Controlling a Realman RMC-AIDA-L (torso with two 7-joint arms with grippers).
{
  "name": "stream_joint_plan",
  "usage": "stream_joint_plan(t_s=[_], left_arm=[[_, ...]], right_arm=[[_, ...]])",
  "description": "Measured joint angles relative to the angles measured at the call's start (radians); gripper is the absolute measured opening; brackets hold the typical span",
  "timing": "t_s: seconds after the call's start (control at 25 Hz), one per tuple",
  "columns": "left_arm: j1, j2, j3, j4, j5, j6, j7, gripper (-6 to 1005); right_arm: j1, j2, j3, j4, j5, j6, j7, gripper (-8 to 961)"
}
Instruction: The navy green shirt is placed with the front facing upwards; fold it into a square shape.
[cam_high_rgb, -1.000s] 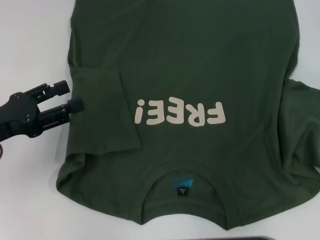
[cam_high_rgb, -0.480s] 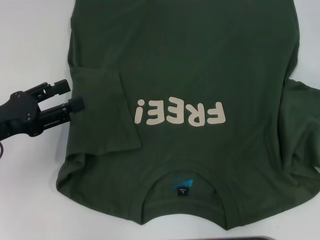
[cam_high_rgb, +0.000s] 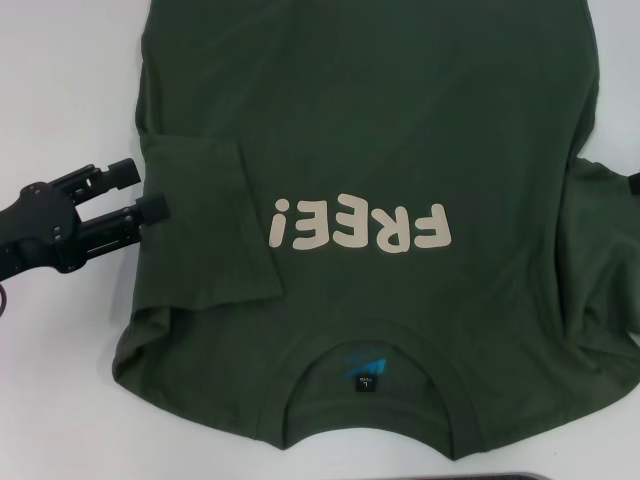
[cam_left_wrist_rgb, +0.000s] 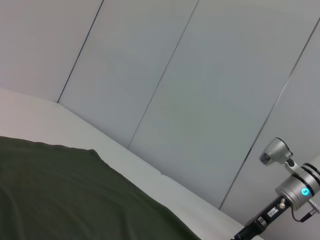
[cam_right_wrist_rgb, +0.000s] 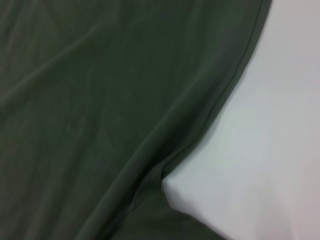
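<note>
The navy green shirt (cam_high_rgb: 380, 140) lies flat, front up, on the white table (cam_high_rgb: 60, 90), collar nearest the robot and the left sleeve (cam_high_rgb: 205, 220) already folded inward. Next, fold the right sleeve (cam_high_rgb: 605, 260) to match. The left gripper (cam_high_rgb: 135, 193) hangs just beside the left edge with fingers spread and empty; whether the right gripper's fingers are spread cannot be told.
</note>
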Motion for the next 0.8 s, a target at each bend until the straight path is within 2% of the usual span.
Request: stream_joint_plan(t_s=[0.8], left_arm=[[-0.001, 0.000, -0.001, -0.004, -0.001, -0.001, 0.001, 780]], right_arm=[[0.008, 0.000, -0.001, -0.002, -0.026, 0.003, 0.007, 681]])
